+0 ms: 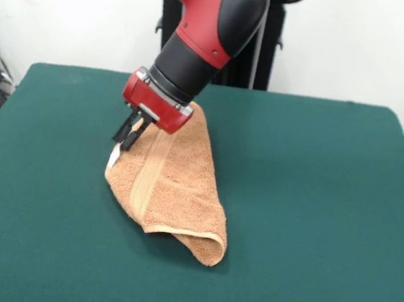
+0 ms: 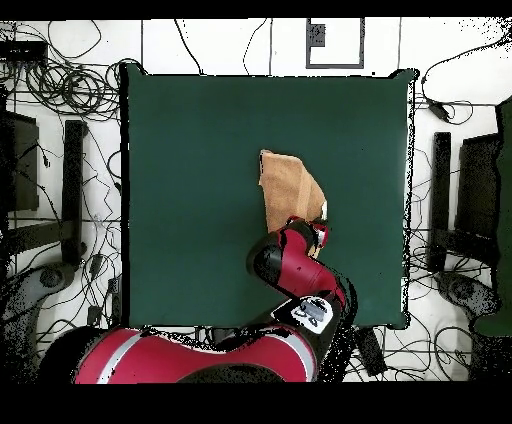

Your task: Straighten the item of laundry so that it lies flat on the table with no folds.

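We see the towel (image 1: 175,185) lying folded on the desk (image 1: 313,210) near its middle — left of centre in the front view. The claw (image 1: 128,135) sits at the towel's left edge — just above the tag (image 1: 114,156).

Orange-tan towel (image 1: 175,185) folded over, mid green table (image 1: 313,210)

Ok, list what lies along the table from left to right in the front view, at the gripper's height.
Bare green table → gripper → orange-tan towel → bare table again.
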Robot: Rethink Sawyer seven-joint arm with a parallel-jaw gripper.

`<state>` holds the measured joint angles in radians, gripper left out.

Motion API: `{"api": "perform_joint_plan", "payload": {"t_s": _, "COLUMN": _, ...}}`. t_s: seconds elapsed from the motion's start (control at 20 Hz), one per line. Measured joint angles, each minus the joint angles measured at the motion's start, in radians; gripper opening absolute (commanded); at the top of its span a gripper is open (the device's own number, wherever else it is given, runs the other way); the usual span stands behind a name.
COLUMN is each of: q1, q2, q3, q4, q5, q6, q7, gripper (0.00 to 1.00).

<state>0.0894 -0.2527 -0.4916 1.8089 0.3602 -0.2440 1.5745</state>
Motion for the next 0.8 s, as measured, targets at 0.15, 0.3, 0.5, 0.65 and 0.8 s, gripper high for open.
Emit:
{"api": "perform_joint_plan", "payload": {"t_s": 0.15, "q1": 0.009, "q2": 0.001, "q3": -0.001, "q4": 0.000, "q5": 0.000, "q6": 0.000, "q7": 0.000, "gripper": 0.00}}
{"api": "perform_joint_plan", "payload": {"t_s": 0.3, "q1": 0.043, "q2": 0.002, "q3": -0.011, "q4": 0.000, "q5": 0.010, "q6": 0.000, "q7": 0.000, "gripper": 0.00}}
{"api": "perform_joint_plan", "payload": {"t_s": 0.5, "q1": 0.099, "q2": 0.004, "q3": -0.033, "q4": 0.000, "q5": 0.026, "q6": 0.001, "q7": 0.000, "gripper": 0.00}}
{"api": "perform_joint_plan", "payload": {"t_s": 0.65, "q1": 0.143, "q2": 0.005, "q3": -0.058, "q4": 0.000, "q5": 0.044, "q6": 0.018, "q7": 0.000, "gripper": 0.00}}
{"api": "perform_joint_plan", "payload": {"t_s": 0.8, "q1": 0.171, "q2": 0.006, "q3": -0.081, "q4": 0.000, "q5": 0.060, "q6": 0.046, "q7": 0.000, "gripper": 0.00}}
